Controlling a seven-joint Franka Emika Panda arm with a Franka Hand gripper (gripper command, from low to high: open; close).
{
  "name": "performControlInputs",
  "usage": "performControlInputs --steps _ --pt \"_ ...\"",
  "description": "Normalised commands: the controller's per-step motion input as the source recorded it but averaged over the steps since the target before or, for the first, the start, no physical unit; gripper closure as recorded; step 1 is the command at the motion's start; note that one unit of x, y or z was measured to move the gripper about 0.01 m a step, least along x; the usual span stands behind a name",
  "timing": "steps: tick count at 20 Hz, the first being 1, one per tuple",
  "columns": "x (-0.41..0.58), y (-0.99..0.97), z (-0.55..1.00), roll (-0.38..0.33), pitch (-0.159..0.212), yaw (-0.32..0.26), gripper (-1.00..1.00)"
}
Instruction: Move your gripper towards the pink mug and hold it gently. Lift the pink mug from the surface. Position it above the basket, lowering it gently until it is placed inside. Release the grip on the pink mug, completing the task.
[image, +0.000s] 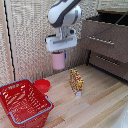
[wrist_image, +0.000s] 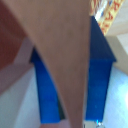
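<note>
Gripping the pink mug well above the tabletop, the hand hangs clear of the basket rim.

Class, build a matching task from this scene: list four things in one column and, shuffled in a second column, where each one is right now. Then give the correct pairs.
Things:
1. pink mug
2. basket
3. red bowl
4. patterned box

Places:
A. standing upright on the wooden floor, below and to the exterior view's right of the mug
B. held in the air by the pincer
C. on the floor, bottom corner on the exterior view's left
D. low on the floor just behind the basket

Pairs: 1-B, 2-C, 3-D, 4-A
</note>
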Motion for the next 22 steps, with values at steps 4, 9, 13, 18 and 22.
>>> performControlInputs --steps 4,9,13,18,22 --pt "-0.049 0.56 0.94 -0.028 -0.083 0.000 1.00" --pt "-0.113 0.72 0.82 -0.040 -0.110 -0.004 1.00" --pt "-0.184 0.80 0.49 -0.055 -0.099 -0.004 1.00" --pt "-0.267 0.84 0.07 -0.060 -0.033 0.000 1.00" --pt "-0.121 0.80 -0.20 -0.017 0.035 0.000 1.00"
